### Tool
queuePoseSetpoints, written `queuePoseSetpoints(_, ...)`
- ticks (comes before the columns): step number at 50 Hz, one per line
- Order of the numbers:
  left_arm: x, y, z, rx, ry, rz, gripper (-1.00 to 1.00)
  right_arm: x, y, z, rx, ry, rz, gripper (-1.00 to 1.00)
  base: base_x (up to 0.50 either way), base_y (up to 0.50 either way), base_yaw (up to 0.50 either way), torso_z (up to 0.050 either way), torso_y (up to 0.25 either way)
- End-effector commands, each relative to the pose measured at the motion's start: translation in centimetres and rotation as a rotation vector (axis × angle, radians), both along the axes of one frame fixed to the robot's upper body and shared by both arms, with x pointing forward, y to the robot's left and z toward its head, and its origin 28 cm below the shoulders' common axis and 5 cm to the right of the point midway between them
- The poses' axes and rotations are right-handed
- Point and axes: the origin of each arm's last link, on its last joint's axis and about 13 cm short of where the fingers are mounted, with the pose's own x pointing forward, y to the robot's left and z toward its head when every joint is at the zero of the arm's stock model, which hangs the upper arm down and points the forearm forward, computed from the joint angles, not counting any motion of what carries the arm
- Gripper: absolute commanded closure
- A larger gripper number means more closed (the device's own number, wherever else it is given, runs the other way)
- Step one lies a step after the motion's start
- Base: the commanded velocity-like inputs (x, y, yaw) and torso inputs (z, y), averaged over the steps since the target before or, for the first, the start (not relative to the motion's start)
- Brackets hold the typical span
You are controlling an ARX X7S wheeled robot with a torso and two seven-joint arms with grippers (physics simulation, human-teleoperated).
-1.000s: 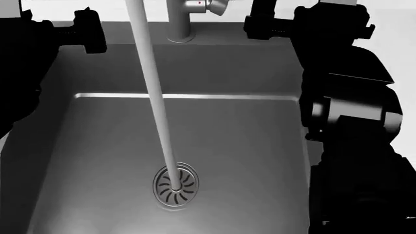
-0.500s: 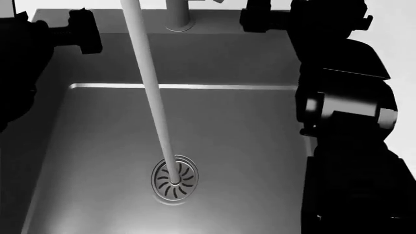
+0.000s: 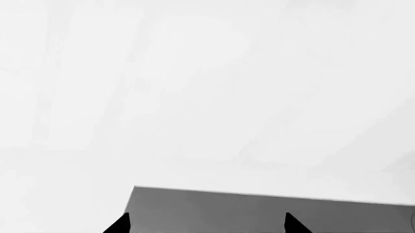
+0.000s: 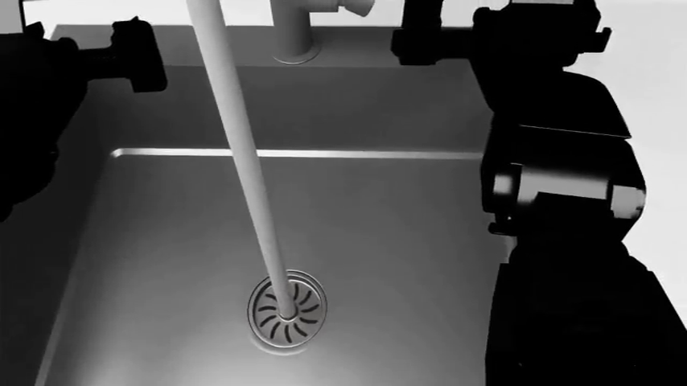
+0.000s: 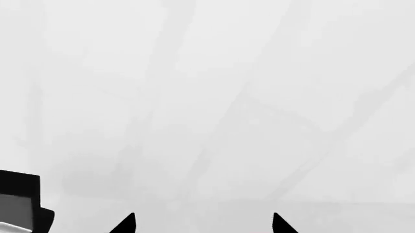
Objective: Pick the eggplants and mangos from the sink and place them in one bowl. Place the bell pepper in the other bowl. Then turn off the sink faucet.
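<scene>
matt dark-grey sink (image 4: 376, 233), smooth; its drain (image 4: 288, 309) looks like slotted silver metal; the faucet (image 4: 292, 32) is brushed pale metal.

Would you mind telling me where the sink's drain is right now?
In the head view, the drain sits on the sink floor, low and left of centre, directly under the tip of the faucet spout.

pale white countertop (image 4: 655, 72) beside the basin, faintly veined white wall (image 3: 207, 87)
</scene>
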Motion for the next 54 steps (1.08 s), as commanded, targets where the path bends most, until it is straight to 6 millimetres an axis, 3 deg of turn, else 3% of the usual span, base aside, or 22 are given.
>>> queuePoseSetpoints(1,0.0,-0.3,0.0,-0.022,0.005,-0.024,-1.00,0.1,0.6,0.4,0.002,-0.019,0.029,-1.00,0.00,0.00,0.00,0.000,0.000)
queuePoseSetpoints(15,-0.4,-0.1,-0.7,-0.024,0.016,-0.031,-1.00,0.2,3.1,2.8,-0.009,-0.066,0.122,-1.00,0.00,0.00,0.00,0.000,0.000)
queuePoseSetpoints(26,-0.5,0.4,-1.6,-0.025,0.025,-0.024,-1.00,0.1,4.3,2.4,-0.005,-0.044,0.174,-1.00,0.00,0.00,0.00,0.000,0.000)
queuePoseSetpoints(38,-0.6,0.4,-0.8,-0.031,0.005,-0.035,-1.00,0.0,5.2,3.0,-0.019,-0.027,0.198,-1.00,0.00,0.00,0.00,0.000,0.000)
queuePoseSetpoints(45,-0.7,0.3,-0.5,-0.028,0.002,-0.037,-1.00,0.0,4.7,2.7,-0.015,-0.012,0.155,-1.00,0.00,0.00,0.00,0.000,0.000)
queuePoseSetpoints(54,-1.0,-0.3,-0.5,-0.019,0.001,-0.044,-1.00,0.1,1.7,1.1,-0.003,0.007,0.018,-1.00,0.00,0.00,0.00,0.000,0.000)
